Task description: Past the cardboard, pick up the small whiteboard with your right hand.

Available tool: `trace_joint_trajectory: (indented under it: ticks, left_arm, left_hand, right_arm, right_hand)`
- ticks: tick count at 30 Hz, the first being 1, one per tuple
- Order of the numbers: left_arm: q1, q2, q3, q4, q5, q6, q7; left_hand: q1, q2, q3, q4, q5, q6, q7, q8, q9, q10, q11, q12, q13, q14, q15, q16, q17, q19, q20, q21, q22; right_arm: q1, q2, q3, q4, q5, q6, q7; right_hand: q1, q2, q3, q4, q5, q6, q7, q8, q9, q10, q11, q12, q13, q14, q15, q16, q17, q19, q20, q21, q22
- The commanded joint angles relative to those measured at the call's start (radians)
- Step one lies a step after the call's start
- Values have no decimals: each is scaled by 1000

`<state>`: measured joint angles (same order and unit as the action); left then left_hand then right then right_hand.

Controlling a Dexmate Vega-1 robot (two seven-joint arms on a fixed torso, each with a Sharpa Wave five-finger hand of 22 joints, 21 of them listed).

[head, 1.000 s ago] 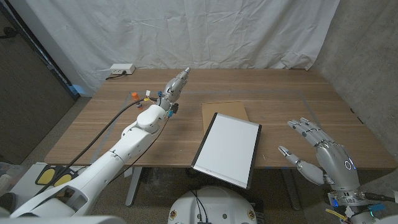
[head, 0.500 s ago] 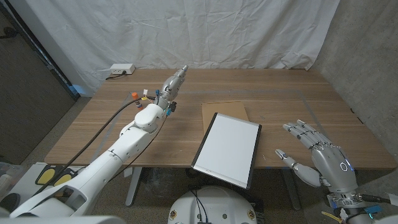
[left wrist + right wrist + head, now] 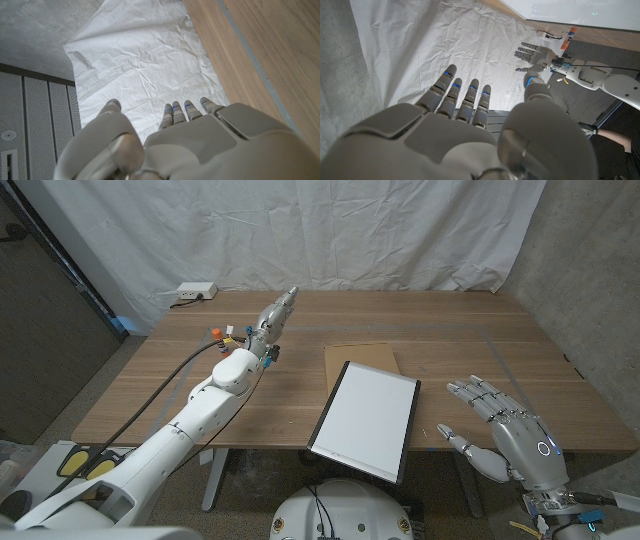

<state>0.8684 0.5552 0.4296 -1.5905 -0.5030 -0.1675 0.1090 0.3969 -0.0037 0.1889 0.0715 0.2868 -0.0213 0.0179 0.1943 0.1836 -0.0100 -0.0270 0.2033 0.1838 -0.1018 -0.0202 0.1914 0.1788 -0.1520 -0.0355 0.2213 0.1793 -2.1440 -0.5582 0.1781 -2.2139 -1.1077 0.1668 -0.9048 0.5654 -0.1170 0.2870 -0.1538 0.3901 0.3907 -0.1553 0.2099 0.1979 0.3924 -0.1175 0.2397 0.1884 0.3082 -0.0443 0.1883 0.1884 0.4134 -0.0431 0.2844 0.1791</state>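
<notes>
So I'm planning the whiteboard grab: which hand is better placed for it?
Right. The right hand hangs open just beside the whiteboard, while the left hand reaches out far across the table, away from it.

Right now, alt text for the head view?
A small whiteboard lies on a wooden table, partly covering a cardboard sheet. The right hand hovers open to its right; the left hand reaches out over the back of the table.

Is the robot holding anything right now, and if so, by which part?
Nothing. The right hand is open beside the small whiteboard, apart from it; the left hand is stretched out and empty.
</notes>
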Motion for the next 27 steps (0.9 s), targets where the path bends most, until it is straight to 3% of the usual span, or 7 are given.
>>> trace_joint_trajectory:
  ticks: [1,27]
  left_arm:
    - [7,-5,1,4,-1,-6,3]
    - [-27,-44,37,36,12,-10,-10]
  left_hand:
    - [2,6,-5,1,-4,-5,-1,1,3,-3,-8,-2,3,-3,-3,-5,3,4,-52,0,1]
    - [3,8,-9,1,-5,-9,-1,0,3,-4,-9,-2,3,-4,-2,-5,3,3,-48,-5,2]
  right_arm:
    - [-46,-58,-6,-21,3,-70,15]
    - [-148,-55,6,-46,1,-80,-3]
  right_hand:
    - [12,-1,3,4,11,-11,-4,-6,4,-7,1,-6,3,-10,-112,-2,3,-7,-131,-3,2]
    - [12,-11,-6,8,25,-32,-4,-10,6,-13,5,-8,5,0,-118,5,4,6,-136,-10,2]
